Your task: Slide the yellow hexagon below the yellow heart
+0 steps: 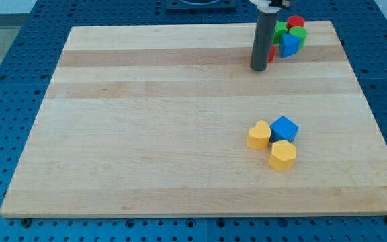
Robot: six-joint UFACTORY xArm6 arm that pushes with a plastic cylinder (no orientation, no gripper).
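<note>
In the camera view, my tip [258,68] sits on the wooden board [146,134] near the view's top, touching nothing I can confirm, though it stands just beside a cluster of blocks at the view's top right. It is a plain rod, so there is no spreading or pinching to tell of. That cluster shows a red block [295,23], a green block [297,33], a blue block [289,44] and a second red block [271,54] partly hidden behind the rod. Well below the tip lies the yellow heart [259,135], and touching it on the view's right is a blue cube [285,128]. The yellow hexagon [282,155] sits just below that cube, down and to the right of the heart, touching or nearly touching both.
</note>
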